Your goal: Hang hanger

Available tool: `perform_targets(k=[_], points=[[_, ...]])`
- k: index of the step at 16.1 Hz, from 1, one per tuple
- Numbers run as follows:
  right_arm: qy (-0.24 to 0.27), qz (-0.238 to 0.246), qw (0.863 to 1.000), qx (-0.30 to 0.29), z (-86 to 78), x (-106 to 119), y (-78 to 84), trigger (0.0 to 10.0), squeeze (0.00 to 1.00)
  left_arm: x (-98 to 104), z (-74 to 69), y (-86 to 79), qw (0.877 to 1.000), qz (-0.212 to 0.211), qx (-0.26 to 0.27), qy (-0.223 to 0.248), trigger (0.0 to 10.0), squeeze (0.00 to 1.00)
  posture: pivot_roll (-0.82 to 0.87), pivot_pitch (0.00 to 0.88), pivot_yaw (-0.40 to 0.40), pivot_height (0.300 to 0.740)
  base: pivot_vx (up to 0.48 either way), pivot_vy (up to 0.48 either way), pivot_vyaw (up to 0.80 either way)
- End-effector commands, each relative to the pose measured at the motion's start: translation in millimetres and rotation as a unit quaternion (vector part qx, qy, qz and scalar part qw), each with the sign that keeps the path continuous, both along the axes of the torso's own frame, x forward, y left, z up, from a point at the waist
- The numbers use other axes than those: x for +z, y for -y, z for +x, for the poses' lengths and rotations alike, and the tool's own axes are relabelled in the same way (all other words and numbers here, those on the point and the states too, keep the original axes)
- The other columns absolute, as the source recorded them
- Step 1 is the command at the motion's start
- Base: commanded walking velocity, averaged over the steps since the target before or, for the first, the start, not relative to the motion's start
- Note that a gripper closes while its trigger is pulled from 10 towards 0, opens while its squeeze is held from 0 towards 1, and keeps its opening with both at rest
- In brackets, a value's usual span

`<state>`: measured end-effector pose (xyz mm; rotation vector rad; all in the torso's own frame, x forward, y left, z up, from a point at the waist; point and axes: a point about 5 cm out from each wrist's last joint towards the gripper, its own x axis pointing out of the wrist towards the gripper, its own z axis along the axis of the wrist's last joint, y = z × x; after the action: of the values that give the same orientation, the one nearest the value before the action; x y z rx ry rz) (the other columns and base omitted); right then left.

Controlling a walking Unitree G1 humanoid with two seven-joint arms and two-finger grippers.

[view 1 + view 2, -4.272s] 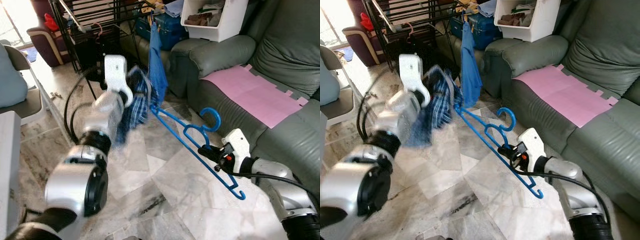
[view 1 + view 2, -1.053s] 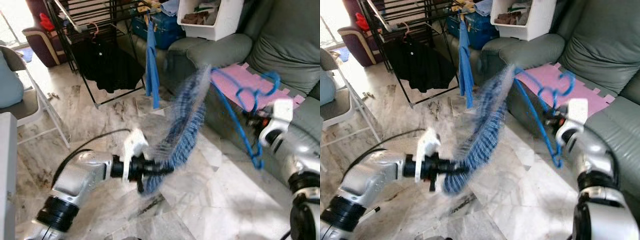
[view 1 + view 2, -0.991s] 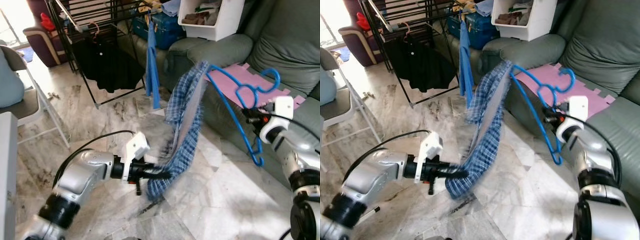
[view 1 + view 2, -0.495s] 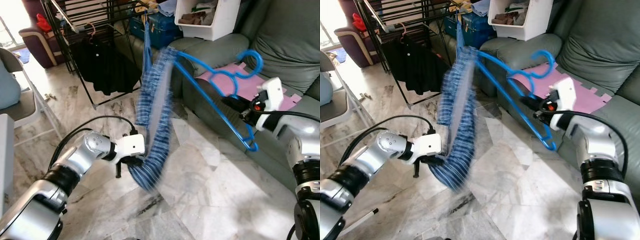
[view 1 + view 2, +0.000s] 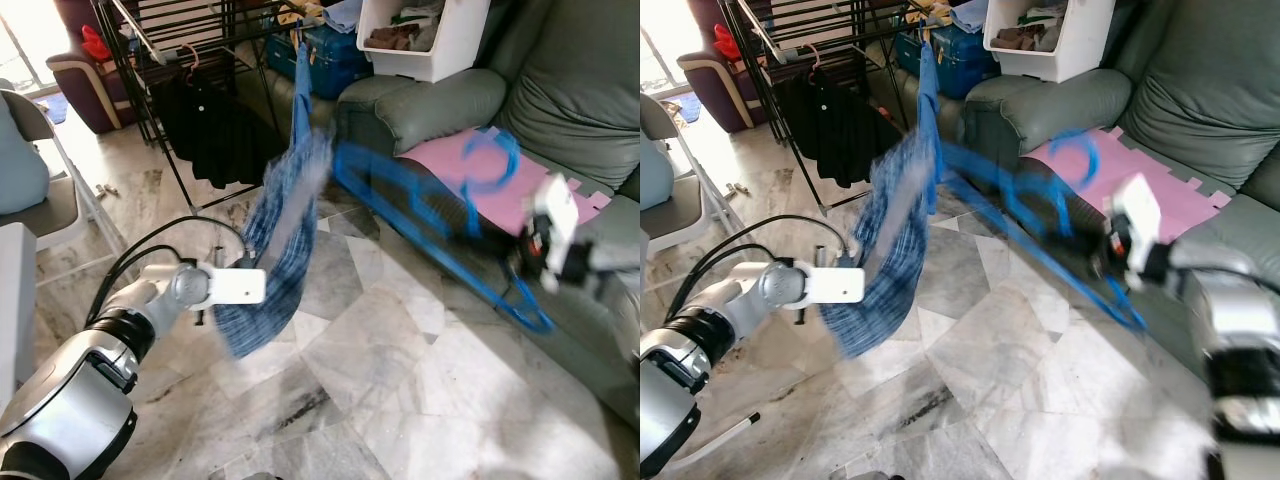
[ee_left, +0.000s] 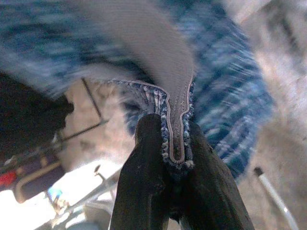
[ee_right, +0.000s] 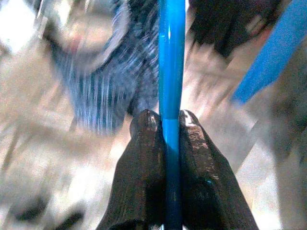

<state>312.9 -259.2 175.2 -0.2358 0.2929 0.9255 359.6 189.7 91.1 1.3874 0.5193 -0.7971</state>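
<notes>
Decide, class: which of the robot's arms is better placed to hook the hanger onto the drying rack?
Probably the right: its gripper is shut on the blue hanger. The left gripper pinches the plaid garment's hem, nearer the rack.

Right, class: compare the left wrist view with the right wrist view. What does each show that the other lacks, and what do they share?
Left wrist view alone: the left gripper pinching a folded hem of the blue checked cloth, its fingers closed on the fabric. Right wrist view alone: the right gripper clamped on the blue hanger bar. Both show the blurred checked cloth and pale marble floor.
</notes>
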Motion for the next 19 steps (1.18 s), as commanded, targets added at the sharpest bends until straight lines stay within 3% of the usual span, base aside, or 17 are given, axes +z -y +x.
perform_targets(k=[1, 3, 4, 8, 9, 10, 13, 15, 16, 19], points=[[-0.017, -0.033, 0.998, 0.043, -7.1, 1, -1.7, 10.0, 0.0, 8, 5.8, -6.2, 0.999, 0.018, 0.003, 0.027, 10.0, 0.0, -0.17, 0.0, 0.043, 0.74, 0.0, 0.0, 0.0], [-0.069, -0.116, 0.989, 0.053, -21.1, -16, 15.6, 10.0, 0.0, 9, 6.8, -11.2, 0.999, 0.029, 0.01, 0.038, 10.0, 0.0, -0.17, 0.0, 0.044, 0.74, 0.0, 0.0, 0.0], [-0.098, -0.178, 0.978, 0.048, -29.8, -27, 28.5, 10.0, 0.0, 13, 9.4, -11.6, 0.998, 0.028, 0.011, 0.059, 10.0, 0.0, -0.17, 0.0, 0.044, 0.74, 0.0, 0.0, 0.0], [-0.145, -0.267, 0.95, 0.068, -46.5, -46, 39.3, 10.0, 0.0, 23, 17.1, -3.3, 0.993, 0.017, -0.003, 0.118, 10.0, 0.0, -0.17, 0.0, 0.047, 0.74, 0.0, 0.0, 0.0], [-0.166, -0.317, 0.931, 0.077, -54.6, -56, 48.7, 10.0, 0.0, 31, 21.4, 0.9, 0.989, 0.006, -0.007, 0.147, 10.0, 0.0, -0.17, 0.0, 0.048, 0.74, 0.0, 0.0, 0.0], [-0.172, -0.338, 0.922, 0.08, -57.7, -59, 53.5, 10.0, 0.0, 35, 23.5, 2.6, 0.986, 0.002, -0.011, 0.164, 10.0, 0.0, -0.17, 0.0, 0.048, 0.74, 0.0, 0.0, 0.0], [-0.188, -0.332, 0.919, 0.099, -66.3, -66, 49.7, 10.0, 0.0, 45, 27.8, 4.5, 0.978, -0.013, -0.011, 0.208, 10.0, 0.0, -0.17, 0.0, 0.048, 0.74, 0.0, 0.0, 0.0], [-0.212, -0.352, 0.906, 0.107, -77.3, -89, 49.6, 10.0, 0.0, 57, 32.5, 10.4, 0.966, -0.041, -0.011, 0.256, 10.0, 0.0, -0.17, 0.0, 0.045, 0.74, 0.0, 0.0, 0.0], [-0.235, -0.366, 0.895, 0.102, -86.7, -103, 57.2, 10.0, 0.0, 61, 34.0, 14.0, 0.96, -0.047, -0.018, 0.274, 10.0, 0.0, -0.17, 0.0, 0.044, 0.74, 0.0, 0.0, 0.0], [-0.274, -0.387, 0.876, 0.095, -106.4, -118, 70.8, 10.0, 0.0, 67, 35.5, 16.9, 0.954, -0.063, -0.021, 0.294, 10.0, 0.0, -0.17, 0.0, 0.045, 0.74, 0.0, 0.0, 0.0]])
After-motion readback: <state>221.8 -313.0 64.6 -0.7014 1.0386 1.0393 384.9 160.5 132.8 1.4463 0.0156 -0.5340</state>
